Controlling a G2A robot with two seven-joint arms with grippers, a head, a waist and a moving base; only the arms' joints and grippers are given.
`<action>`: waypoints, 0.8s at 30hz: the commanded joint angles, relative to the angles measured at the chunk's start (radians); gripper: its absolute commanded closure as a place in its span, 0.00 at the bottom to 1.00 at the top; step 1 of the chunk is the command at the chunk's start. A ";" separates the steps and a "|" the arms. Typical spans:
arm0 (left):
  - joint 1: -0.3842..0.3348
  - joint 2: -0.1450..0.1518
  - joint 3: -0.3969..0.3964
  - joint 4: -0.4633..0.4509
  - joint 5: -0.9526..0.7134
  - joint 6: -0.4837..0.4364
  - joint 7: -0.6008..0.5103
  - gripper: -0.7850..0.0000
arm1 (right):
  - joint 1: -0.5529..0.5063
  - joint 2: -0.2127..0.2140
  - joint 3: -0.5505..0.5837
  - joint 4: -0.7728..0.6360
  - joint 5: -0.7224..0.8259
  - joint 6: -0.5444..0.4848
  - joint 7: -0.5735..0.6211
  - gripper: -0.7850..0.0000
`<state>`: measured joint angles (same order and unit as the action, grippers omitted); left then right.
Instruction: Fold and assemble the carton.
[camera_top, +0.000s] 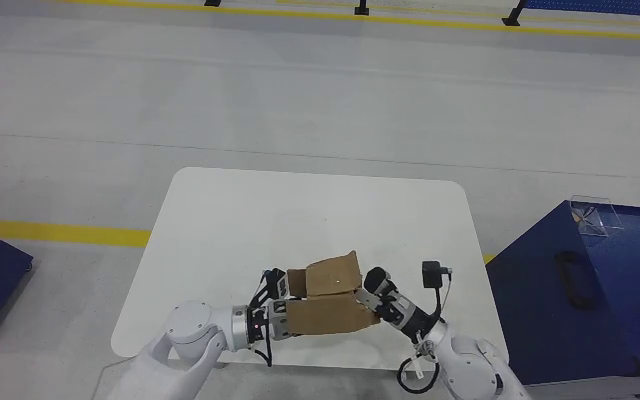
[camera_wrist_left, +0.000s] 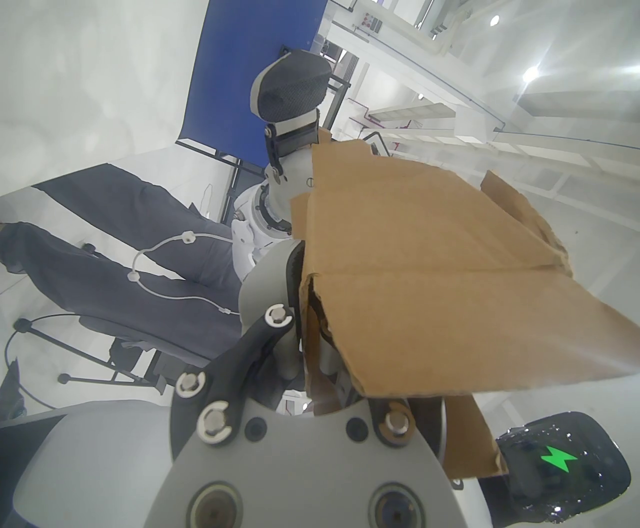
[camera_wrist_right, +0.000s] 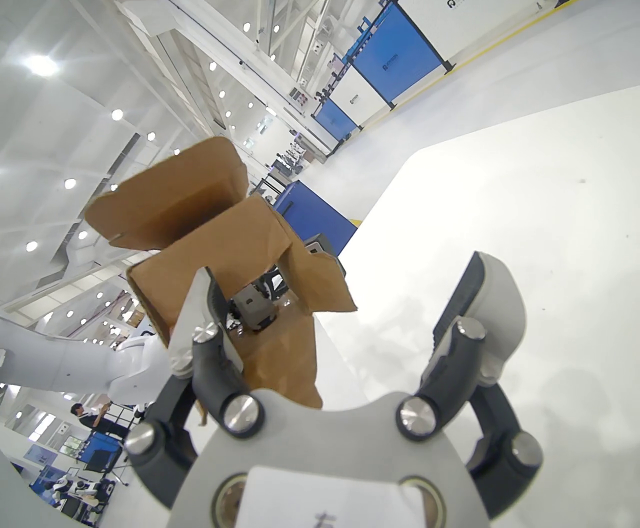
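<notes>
A brown cardboard carton (camera_top: 325, 300) hangs well above the front part of the white table (camera_top: 300, 210), lying on its side with one flap (camera_top: 333, 272) standing up. My left gripper (camera_top: 280, 302) is at its left end, shut on a carton wall (camera_wrist_left: 310, 320); cardboard covers one finger. My right gripper (camera_top: 372, 287) is at the carton's right end and stands wide open (camera_wrist_right: 340, 305). One of its fingers (camera_wrist_right: 200, 310) rests against the rim of the carton's open end (camera_wrist_right: 240, 250), while the other finger (camera_wrist_right: 487, 295) is out over bare table. The carton's flaps (camera_wrist_right: 320, 285) are loose and creased.
The table's front edge (camera_top: 330, 368) lies close under both arms. A blue sloped stand (camera_top: 570, 290) sits just off the table's right side. The table's back half is bare white surface.
</notes>
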<state>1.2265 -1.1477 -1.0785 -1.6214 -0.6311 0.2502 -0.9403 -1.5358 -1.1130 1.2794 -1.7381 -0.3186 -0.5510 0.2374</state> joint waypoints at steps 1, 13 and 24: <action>0.000 0.001 -0.001 0.000 0.000 0.000 -0.002 1.00 | 0.006 -0.002 -0.011 0.006 -0.004 0.004 0.000 0.00; 0.001 0.004 -0.015 0.004 -0.018 -0.005 0.005 1.00 | 0.019 -0.004 0.015 0.019 0.016 0.004 -0.018 0.00; 0.012 -0.003 -0.042 0.003 -0.027 -0.070 0.203 1.00 | -0.065 0.008 0.128 -0.039 0.005 -0.045 -0.058 0.00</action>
<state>1.2365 -1.1503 -1.1239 -1.6149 -0.6771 0.1951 -0.7618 -1.5941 -1.1054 1.4114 -1.7714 -0.2930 -0.5986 0.1728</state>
